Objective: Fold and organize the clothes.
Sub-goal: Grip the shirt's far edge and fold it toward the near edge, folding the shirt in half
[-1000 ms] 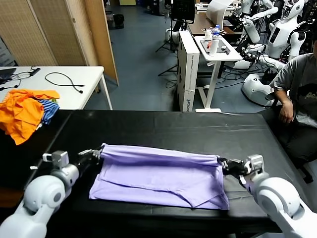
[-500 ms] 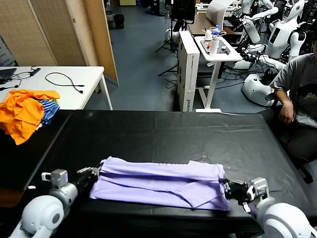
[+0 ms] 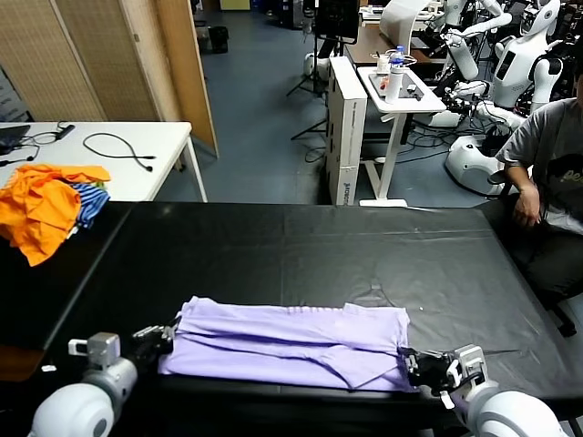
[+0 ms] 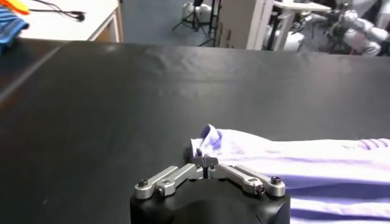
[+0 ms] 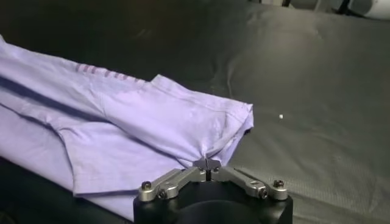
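The pale lavender T-shirt (image 3: pixel 287 341) lies folded in a long flat band near the front edge of the black table (image 3: pixel 301 246). My left gripper (image 3: pixel 162 339) is starting to let go of the shirt's left end; in the left wrist view the gripper (image 4: pixel 206 162) pinches a bunched corner of the shirt (image 4: pixel 292 164). My right gripper (image 3: pixel 417 364) is starting to let go of the shirt's right end; in the right wrist view the gripper (image 5: pixel 206 163) pinches gathered cloth of the shirt (image 5: pixel 122 122). A purple printed stripe shows on the shirt's far edge (image 5: pixel 100 72).
An orange and blue-striped pile of garments (image 3: pixel 46 205) lies at the table's far left. A white table with cables (image 3: pixel 109 150) stands behind it. A seated person (image 3: pixel 551 173) is at the right. Other robots and a white cart (image 3: pixel 392 86) stand beyond.
Both grippers have pulled the shirt's far edge toward the front of the table. The shirt has folded over itself into a narrower band and now lies flat.
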`<state>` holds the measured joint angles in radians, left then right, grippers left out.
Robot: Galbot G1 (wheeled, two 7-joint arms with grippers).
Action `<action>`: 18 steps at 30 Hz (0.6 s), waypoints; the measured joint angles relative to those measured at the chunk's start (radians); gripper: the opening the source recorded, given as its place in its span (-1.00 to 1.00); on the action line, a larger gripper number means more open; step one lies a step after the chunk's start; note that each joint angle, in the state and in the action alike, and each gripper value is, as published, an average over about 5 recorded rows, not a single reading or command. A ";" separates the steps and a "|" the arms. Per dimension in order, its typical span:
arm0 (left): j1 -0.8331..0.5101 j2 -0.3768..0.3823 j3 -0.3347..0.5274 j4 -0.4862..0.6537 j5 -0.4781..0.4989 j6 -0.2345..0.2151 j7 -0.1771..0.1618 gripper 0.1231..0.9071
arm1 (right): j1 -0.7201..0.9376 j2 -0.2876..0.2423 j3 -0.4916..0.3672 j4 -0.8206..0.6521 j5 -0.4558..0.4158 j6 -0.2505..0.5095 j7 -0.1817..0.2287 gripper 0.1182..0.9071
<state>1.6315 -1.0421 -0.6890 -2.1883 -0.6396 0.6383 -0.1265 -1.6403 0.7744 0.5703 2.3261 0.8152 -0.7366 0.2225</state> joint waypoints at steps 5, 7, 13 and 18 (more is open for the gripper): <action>0.062 -0.020 -0.038 -0.062 0.012 0.016 -0.014 0.60 | -0.012 0.021 0.038 0.031 0.009 0.000 0.003 0.85; 0.072 -0.026 -0.056 -0.084 0.008 0.014 -0.014 0.82 | -0.002 0.034 0.045 0.030 0.014 0.000 0.011 0.97; 0.016 -0.030 -0.070 -0.090 -0.014 -0.016 -0.025 1.00 | 0.079 0.084 0.021 -0.027 0.020 0.028 0.044 1.00; -0.084 -0.024 -0.030 -0.033 -0.074 -0.018 -0.044 1.00 | 0.165 0.128 -0.012 -0.105 0.042 0.059 0.075 1.00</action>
<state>1.5470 -1.0665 -0.7187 -2.2212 -0.7132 0.6207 -0.1709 -1.4757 0.9021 0.5583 2.2212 0.8569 -0.6779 0.2972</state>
